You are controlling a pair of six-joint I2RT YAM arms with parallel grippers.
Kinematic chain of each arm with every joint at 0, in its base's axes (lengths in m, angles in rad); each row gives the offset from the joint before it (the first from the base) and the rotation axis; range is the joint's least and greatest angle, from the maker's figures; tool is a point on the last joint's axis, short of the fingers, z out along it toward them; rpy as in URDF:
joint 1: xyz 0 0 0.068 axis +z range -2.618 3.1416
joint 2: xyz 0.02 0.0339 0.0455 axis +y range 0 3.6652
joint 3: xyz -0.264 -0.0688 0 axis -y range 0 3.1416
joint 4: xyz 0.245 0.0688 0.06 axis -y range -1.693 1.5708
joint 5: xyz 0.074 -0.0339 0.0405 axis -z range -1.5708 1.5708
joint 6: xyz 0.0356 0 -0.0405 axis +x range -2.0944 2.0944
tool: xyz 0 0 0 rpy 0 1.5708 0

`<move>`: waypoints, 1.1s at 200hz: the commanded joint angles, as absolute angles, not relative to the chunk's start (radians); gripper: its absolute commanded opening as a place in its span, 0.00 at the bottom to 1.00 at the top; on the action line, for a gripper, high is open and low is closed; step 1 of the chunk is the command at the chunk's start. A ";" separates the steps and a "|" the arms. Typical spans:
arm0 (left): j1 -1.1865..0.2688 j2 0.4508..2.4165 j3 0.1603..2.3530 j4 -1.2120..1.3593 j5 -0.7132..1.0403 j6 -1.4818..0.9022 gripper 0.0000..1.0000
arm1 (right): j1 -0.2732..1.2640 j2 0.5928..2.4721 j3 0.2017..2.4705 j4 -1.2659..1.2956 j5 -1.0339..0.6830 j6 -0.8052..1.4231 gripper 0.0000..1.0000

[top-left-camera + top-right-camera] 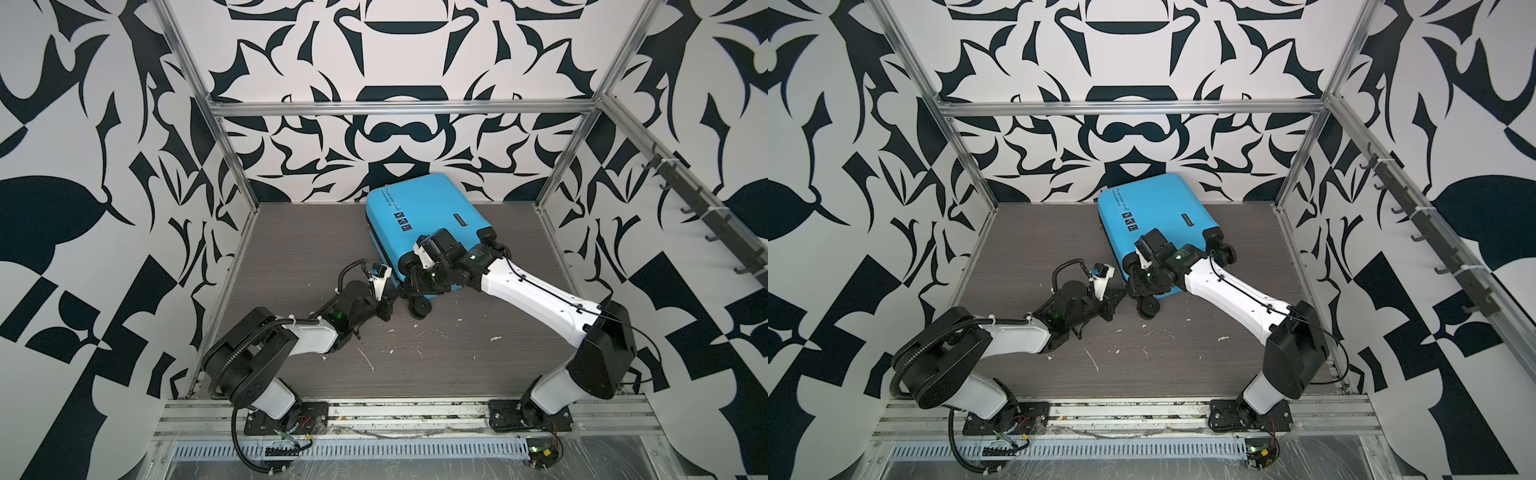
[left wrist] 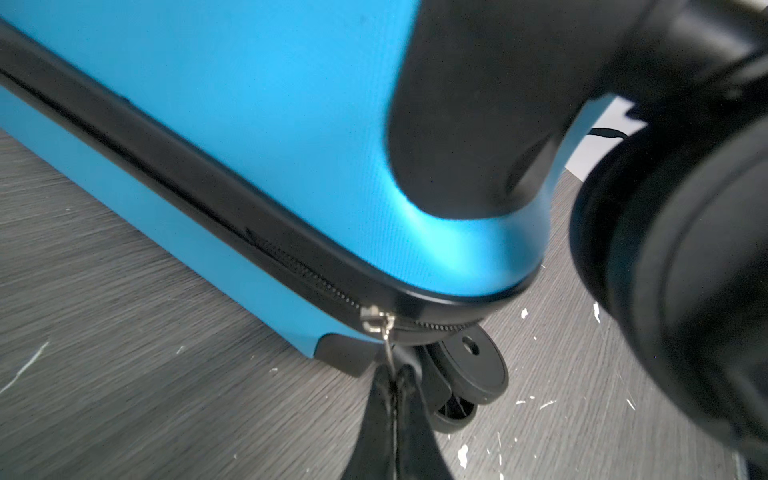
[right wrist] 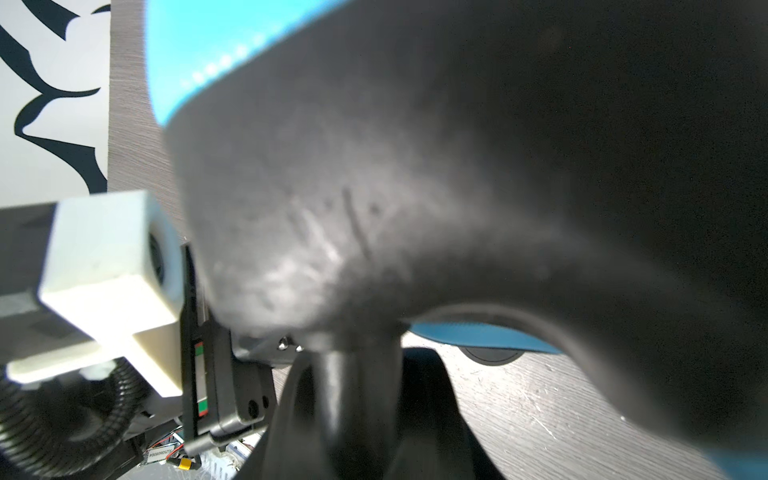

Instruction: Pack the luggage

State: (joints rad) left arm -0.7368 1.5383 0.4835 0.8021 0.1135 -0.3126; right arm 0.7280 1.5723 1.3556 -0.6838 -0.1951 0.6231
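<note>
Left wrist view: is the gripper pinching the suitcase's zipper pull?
Yes, the left gripper is shut on the zipper pull hanging from the slider.

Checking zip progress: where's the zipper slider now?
In the left wrist view, the zipper slider sits at the luggage corner, beside a wheel, its pull pinched by the left pincer.

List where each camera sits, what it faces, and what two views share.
Top views: high above the arm bases, looking down at the luggage on the table; left arm, right arm show.
Left wrist: low by the luggage corner, facing the zipper pull; left gripper pinches it.
Right wrist: tight against a black wheel housing; right gripper at its stem.
Shared: left wrist camera, in top and right wrist views.
</note>
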 commanded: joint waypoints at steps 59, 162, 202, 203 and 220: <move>-0.850 1.512 0.479 1.078 0.365 -0.352 0.00 | 0.737 1.601 1.461 -0.395 -0.206 0.665 0.00; -0.912 1.501 0.502 1.034 0.359 -0.326 0.00 | 0.698 1.562 1.301 -0.327 -0.202 0.670 0.00; -0.989 1.483 0.521 0.920 0.328 -0.264 0.00 | 0.686 1.580 1.362 -0.321 -0.232 0.675 0.00; -0.989 1.483 0.519 0.922 0.328 -0.264 0.00 | 0.686 1.580 1.364 -0.321 -0.233 0.674 0.00; -0.994 1.489 0.502 0.959 0.315 -0.277 0.00 | 0.686 1.586 1.393 -0.321 -0.245 0.679 0.00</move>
